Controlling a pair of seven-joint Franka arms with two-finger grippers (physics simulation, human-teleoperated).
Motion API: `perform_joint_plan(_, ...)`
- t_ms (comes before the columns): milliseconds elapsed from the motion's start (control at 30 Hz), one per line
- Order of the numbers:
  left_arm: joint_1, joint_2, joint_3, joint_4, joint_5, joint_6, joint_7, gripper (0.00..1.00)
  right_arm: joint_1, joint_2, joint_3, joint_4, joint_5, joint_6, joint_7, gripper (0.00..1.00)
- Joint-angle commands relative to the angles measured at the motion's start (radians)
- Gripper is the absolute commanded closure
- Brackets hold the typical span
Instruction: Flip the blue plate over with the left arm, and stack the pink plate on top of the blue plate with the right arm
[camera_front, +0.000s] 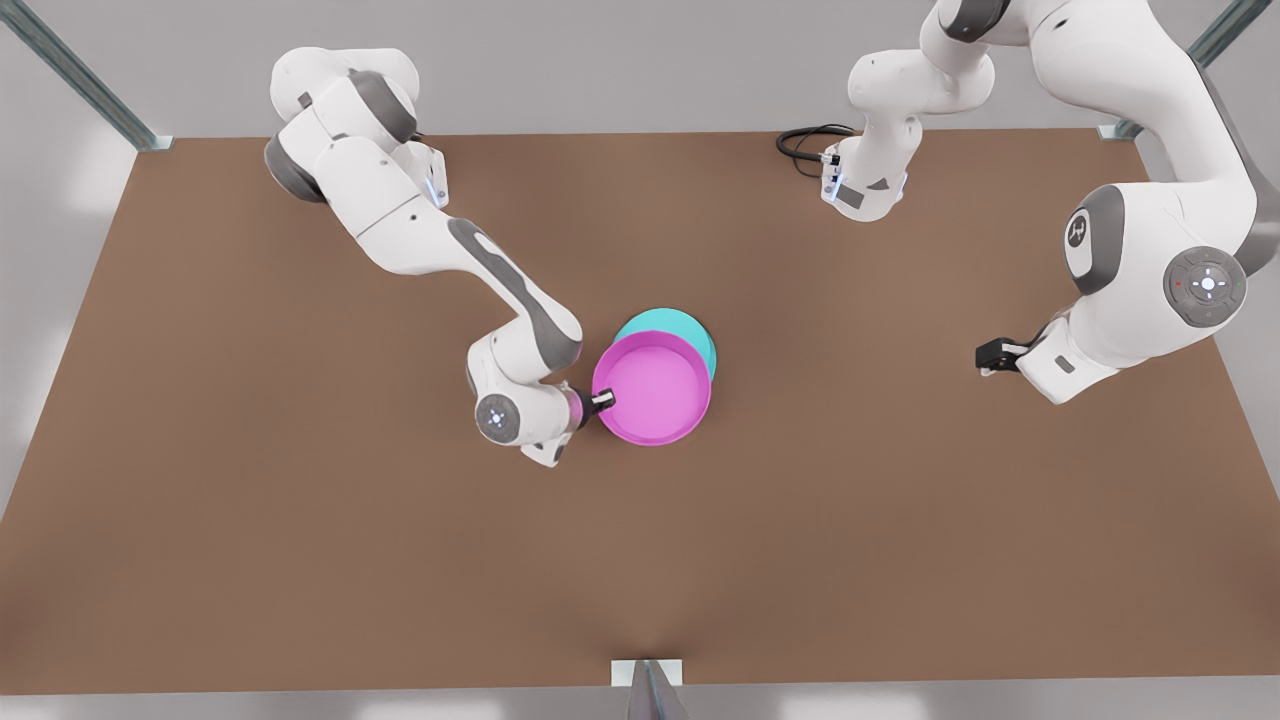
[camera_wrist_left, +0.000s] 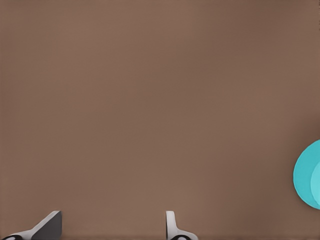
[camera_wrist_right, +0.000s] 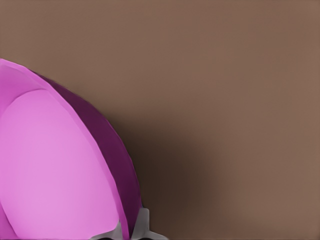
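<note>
The pink plate (camera_front: 652, 388) sits open side up near the table's middle, and it covers the near part of the blue plate (camera_front: 668, 323). Whether the two touch I cannot tell. My right gripper (camera_front: 603, 401), on the arm at the front view's left, is shut on the pink plate's rim (camera_wrist_right: 107, 150), with its fingertips (camera_wrist_right: 141, 222) pinching the wall. My left gripper (camera_front: 992, 355) waits well off toward the front view's right. It is open (camera_wrist_left: 110, 226) above bare table, with an edge of the blue plate (camera_wrist_left: 306, 175) farther off.
A brown table (camera_front: 300, 560) spans the scene. A black cable loop (camera_front: 803, 143) lies at the back by the left arm's base. Metal posts (camera_front: 150, 140) stand at the back corners, and a bracket (camera_front: 647, 675) stands at the front edge.
</note>
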Motion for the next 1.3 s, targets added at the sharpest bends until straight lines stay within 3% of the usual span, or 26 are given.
perform_joint_plan(0, 0.000, 0.000, 0.000, 0.000, -0.001, 0.000, 0.002, 0.00, 0.000, 0.000, 0.000, -0.010, -0.009, 0.008, 0.003, 0.79)
perform_joint_plan(133, 0.000, 0.000, 0.000, 0.000, -0.001, 0.000, 0.000, 0.00, 0.001, -0.025, 0.002, -0.082, -0.009, 0.031, 0.003, 0.79)
perform_joint_plan(400, 0.000, 0.000, 0.000, 0.000, 0.001, -0.002, 0.000, 0.00, -0.006, -0.034, 0.003, -0.020, -0.017, -0.050, 0.000, 0.79)
perform_joint_plan(1133, -0.003, -0.002, 0.000, 0.000, -0.001, -0.009, -0.002, 0.00, 0.090, -0.117, 0.017, -0.187, -0.078, 0.146, 0.035, 0.78)
perform_joint_plan(1167, -0.003, -0.002, 0.000, 0.000, -0.001, -0.009, -0.002, 0.00, 0.090, -0.117, 0.017, -0.185, -0.076, 0.146, 0.034, 0.49)
perform_joint_plan(1200, -0.003, -0.002, 0.000, 0.000, -0.001, -0.009, -0.002, 0.00, 0.090, -0.117, 0.017, -0.184, -0.073, 0.148, 0.034, 0.00)
perform_joint_plan(1267, -0.003, -0.002, 0.000, 0.000, 0.001, -0.009, -0.002, 0.00, 0.090, -0.117, 0.017, -0.178, -0.072, 0.148, 0.029, 0.00)
